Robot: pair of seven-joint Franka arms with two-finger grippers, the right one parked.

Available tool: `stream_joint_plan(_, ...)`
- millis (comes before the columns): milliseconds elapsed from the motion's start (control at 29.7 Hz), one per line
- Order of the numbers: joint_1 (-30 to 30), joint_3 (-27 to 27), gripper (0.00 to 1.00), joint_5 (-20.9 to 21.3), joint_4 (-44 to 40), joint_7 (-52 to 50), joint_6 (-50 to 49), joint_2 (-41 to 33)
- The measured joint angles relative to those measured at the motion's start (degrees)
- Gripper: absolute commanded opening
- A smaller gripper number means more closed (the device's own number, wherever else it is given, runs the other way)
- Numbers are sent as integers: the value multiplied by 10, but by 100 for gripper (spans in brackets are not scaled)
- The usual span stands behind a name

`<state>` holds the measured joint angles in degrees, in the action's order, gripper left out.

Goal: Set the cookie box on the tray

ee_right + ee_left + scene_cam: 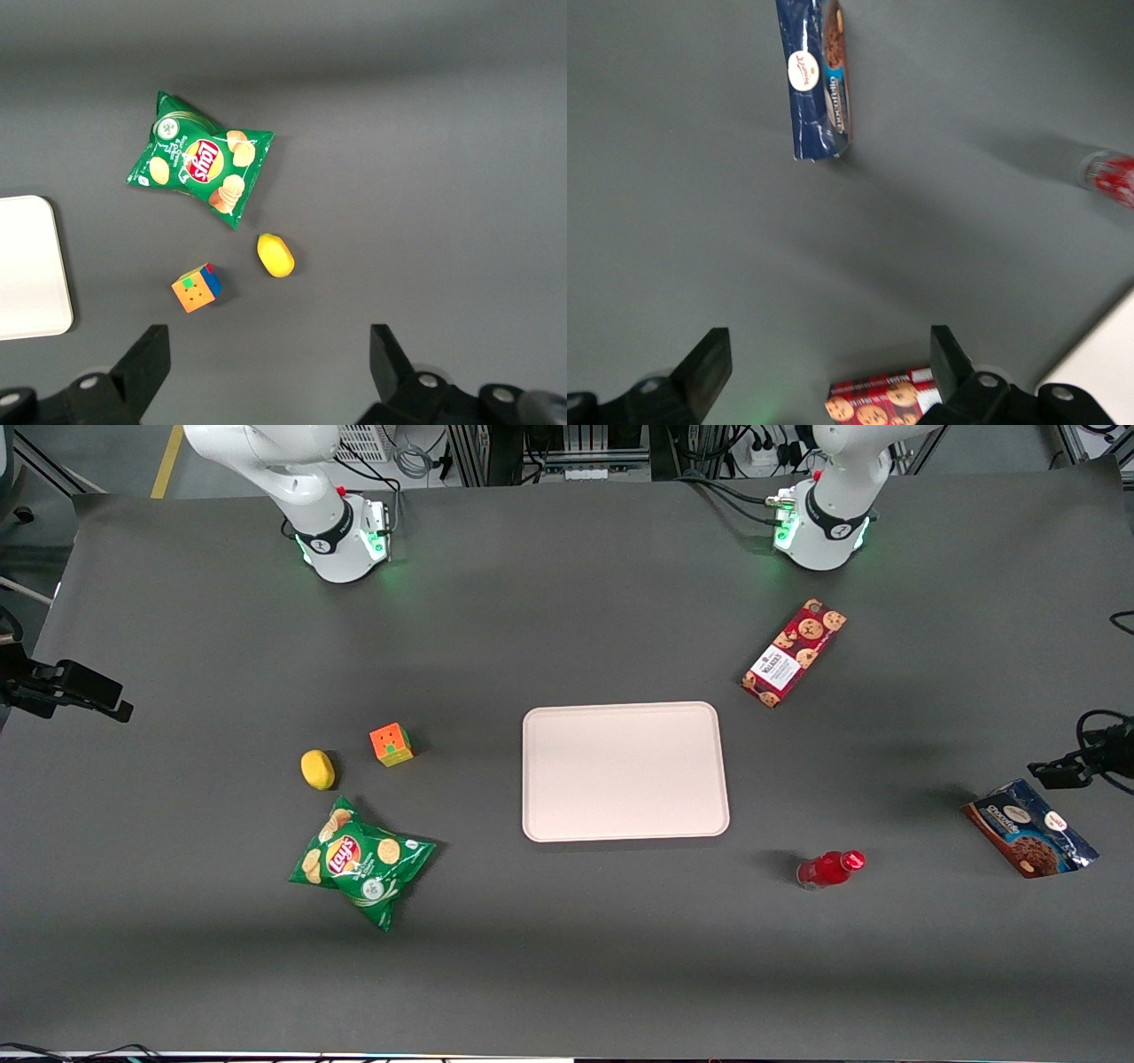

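The big pale pinkish-cream flat tray with rounded corners lies in the middle of the dark grey table, and nothing lies on it. The dark blue and brown flat cookie box with a chocolate cookie picture lies flat on the table toward the working arm's end, well apart from the tray. The working arm's black two-finger gripper hangs in the air above the bare table, with its fingers spread wide and nothing between them. The cookie box is well apart from it.

The long red box with chip cookies and a white label lies near the tray, farther from the front camera. The small red bottle lies on its side, between the tray and the cookie box.
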<state>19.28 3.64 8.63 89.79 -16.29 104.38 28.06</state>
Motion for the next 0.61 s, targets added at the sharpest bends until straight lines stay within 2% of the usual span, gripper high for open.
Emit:
stream_joint_plan(370,1,-6,100,3,8,14,71,31)
stream_joint_plan(606,2,-14,100,4,42,34,140,37)
